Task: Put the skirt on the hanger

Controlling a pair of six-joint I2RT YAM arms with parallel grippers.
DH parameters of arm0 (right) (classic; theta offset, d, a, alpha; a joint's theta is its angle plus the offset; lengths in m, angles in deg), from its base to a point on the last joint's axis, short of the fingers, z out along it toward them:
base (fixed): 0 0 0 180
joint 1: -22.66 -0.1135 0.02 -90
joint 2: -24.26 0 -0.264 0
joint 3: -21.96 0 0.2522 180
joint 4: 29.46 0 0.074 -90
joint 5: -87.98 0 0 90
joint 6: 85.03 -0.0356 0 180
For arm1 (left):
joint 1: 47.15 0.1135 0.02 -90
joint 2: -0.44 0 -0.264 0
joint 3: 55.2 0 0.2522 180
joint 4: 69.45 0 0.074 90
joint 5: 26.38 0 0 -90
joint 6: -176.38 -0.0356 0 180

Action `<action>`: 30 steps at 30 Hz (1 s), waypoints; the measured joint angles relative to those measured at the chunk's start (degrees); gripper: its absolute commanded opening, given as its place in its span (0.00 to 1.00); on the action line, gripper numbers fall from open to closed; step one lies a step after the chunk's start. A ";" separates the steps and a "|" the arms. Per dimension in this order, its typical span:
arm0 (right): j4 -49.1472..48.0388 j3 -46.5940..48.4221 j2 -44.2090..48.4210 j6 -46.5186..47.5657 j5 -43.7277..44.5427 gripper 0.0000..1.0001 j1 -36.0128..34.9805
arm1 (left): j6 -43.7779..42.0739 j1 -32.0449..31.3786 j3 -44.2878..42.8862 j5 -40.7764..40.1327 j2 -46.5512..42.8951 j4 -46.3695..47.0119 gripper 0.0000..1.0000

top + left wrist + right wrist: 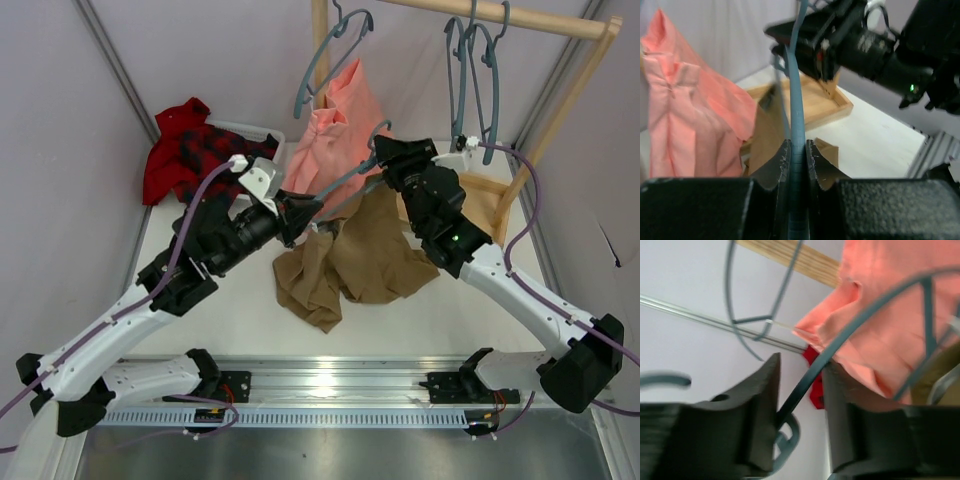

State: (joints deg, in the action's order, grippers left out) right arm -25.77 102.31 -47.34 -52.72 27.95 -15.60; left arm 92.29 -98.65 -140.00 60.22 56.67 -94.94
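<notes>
White bench (pixel 235 310), skirt (pixel 350 265) hanging centre. L pincer (pixel 798 145) clamps hanger (pixel 796 100); R pincer (pixel 801 365) part-open astride it. Seat R grip squarely before lifting.

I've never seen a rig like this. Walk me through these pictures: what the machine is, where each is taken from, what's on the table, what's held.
Two robot arms are bolted at the near edge of a table. The wide picture looks down from above and behind them; the other two come from a camera on each wrist. A tan skirt hangs from the held hanger above the table, a red-and-black plaid garment sits far left, and a pink garment hangs at the back. The left claw is shut on a grey-blue hanger. The right claw straddles the same hanger, its jaws apart.
</notes>
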 measured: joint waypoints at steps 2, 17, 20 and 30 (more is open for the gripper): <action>-2.14 0.11 0.04 -2.51 -0.17 0.07 0.02 | -0.70 -0.26 0.85 1.22 -0.07 -0.55 0.00; 0.50 2.84 1.51 -8.85 -2.91 0.00 -1.25 | -4.35 -1.09 -0.46 1.86 4.11 -5.79 0.54; 5.44 4.20 0.72 -9.03 -2.73 0.00 -2.05 | -6.73 -1.09 -2.95 0.22 4.22 -4.94 0.75; 15.72 9.70 -2.29 -11.80 -0.85 0.00 -2.27 | -13.57 -3.19 -11.08 -3.10 8.83 -5.77 0.77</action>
State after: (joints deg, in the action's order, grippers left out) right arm -10.05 112.01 -49.63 -64.52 27.10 -17.88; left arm 78.72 -101.85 -151.08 57.12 65.50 -100.71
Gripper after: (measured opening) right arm 0.080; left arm 0.761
